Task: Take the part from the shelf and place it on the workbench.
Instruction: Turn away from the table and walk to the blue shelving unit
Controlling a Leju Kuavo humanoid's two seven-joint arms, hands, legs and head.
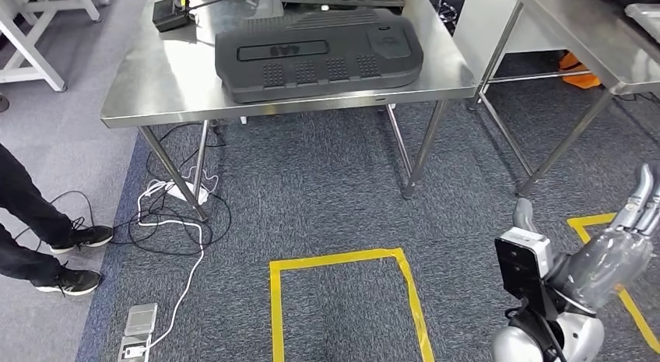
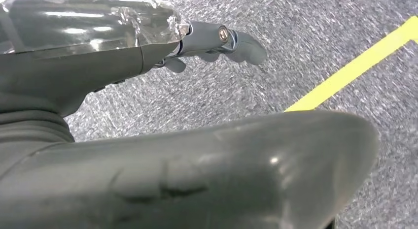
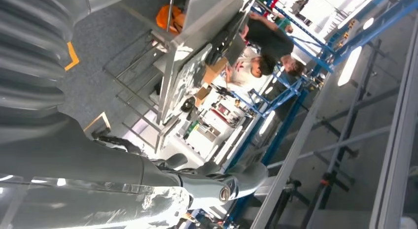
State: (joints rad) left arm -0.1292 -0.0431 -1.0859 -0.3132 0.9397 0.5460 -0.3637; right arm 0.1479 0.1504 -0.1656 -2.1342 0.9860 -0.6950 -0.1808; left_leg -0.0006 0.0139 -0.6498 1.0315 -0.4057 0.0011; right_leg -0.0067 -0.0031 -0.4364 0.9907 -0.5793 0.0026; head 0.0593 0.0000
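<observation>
Right hand [image 1: 626, 237] up at the side, fingers stretched out and apart, nothing in it, touching nothing. Left hand [image 2: 212, 42] hanging over the carpet [image 2: 305, 37], fingers loosely extended, nothing in it either. Big dark grey part [image 1: 319, 54] lying flat on the steel workbench [image 1: 156, 82], well away from both hands, so probably already placed. Front edge sitting pretty close to the bench lip though, so could get shoved off if an arm swings in low. Also loose cables [image 1: 167, 214] under the bench and a person's feet [image 1: 74, 257] nearby, easy snag when stepping.
</observation>
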